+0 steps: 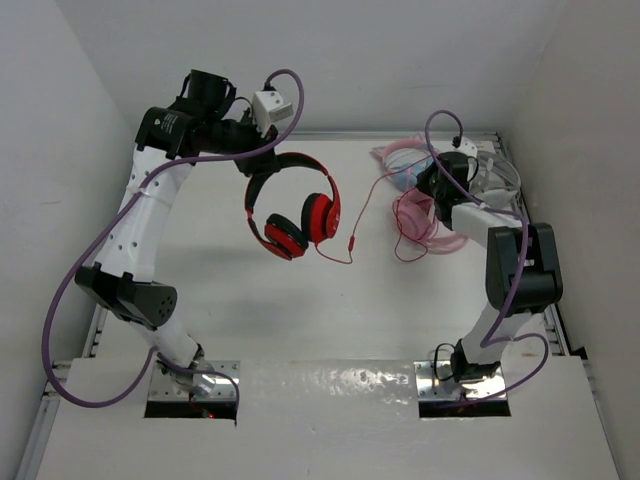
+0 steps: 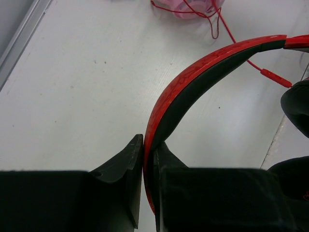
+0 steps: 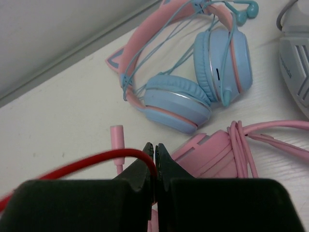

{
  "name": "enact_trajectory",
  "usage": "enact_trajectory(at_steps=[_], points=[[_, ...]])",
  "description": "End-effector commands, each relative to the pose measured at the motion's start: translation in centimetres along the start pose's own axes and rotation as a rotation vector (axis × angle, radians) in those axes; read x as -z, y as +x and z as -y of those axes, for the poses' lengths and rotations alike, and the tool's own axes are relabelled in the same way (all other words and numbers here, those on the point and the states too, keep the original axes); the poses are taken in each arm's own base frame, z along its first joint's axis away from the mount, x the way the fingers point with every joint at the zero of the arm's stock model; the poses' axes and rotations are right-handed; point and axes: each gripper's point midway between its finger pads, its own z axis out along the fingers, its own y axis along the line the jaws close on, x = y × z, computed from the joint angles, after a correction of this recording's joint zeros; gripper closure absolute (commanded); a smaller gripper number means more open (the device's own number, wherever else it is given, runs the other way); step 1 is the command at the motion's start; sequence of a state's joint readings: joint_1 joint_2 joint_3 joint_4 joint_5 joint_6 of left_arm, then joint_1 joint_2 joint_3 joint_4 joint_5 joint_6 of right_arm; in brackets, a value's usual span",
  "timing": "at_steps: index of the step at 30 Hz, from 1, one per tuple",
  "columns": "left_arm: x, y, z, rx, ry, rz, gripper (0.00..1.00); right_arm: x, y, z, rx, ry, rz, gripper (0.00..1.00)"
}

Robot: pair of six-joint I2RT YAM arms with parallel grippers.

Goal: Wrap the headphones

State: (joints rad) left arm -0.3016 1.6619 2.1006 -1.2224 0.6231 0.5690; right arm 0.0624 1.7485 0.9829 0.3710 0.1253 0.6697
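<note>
The red headphones (image 1: 295,212) hang above the table at back centre, ear cups down. My left gripper (image 1: 250,132) is shut on their black-and-red headband (image 2: 193,82), which rises between the fingers in the left wrist view. The thin red cable (image 1: 352,240) trails right from the ear cups over the table. My right gripper (image 1: 437,180) is shut on that cable (image 3: 96,162), which bends left out of the fingertips in the right wrist view.
Pink headphones (image 3: 231,150) with wound pink cable lie right under my right gripper. Pink-and-blue cat-ear headphones (image 3: 193,92) lie just beyond, near the back wall. Grey-white headphones (image 1: 497,178) sit at the back right corner. White walls enclose the table on three sides.
</note>
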Motion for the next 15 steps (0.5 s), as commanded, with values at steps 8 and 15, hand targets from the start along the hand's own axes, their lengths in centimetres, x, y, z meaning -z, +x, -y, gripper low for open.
enact_trajectory(at_steps=[8, 15], points=[[-1.6, 4.0, -5.7, -0.062, -0.263, -0.128, 1.00, 2.5, -9.0, -4.0, 0.193, -0.066, 0.115, 1.00], [-5.0, 9.3, -8.2, -0.093, -0.335, -0.279, 1.00, 6.7, -17.2, -9.3, 0.311, -0.173, 0.207, 1.00]])
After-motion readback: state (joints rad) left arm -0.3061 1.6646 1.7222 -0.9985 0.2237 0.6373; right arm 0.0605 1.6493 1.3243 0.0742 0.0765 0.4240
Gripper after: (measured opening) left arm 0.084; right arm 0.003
